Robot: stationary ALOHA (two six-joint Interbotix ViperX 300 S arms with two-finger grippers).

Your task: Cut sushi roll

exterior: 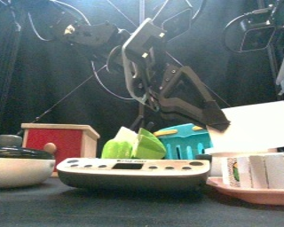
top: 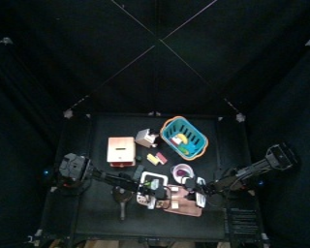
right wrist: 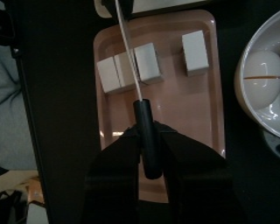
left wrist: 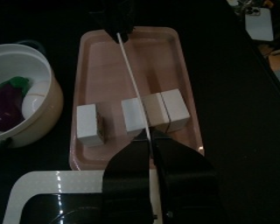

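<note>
Right hand (right wrist: pixel 149 166) pinches the knife (right wrist: pixel 133 66) over the sushi pieces (right wrist: pixel 146 63); left hand's (left wrist: pixel 154 179) grip seemingly unclear.

A crowded front half of the black table (top: pixel 106 131): the pink tray (left wrist: pixel 101 61) carries four white roll pieces (left wrist: pixel 143 114) across its middle, with a thin rod (left wrist: pixel 129 74) lying along its length over them, leaving bare tray surface at both ends. A white bowl (left wrist: pixel 38 83) with a purple item inside stands just beside one long edge of the tray. Toward 12 o'clock in the top view, a red box (top: pixel 120 148) and teal basket (top: pixel 185 136) stand with a gap between them; beyond them the table lies open.
</note>
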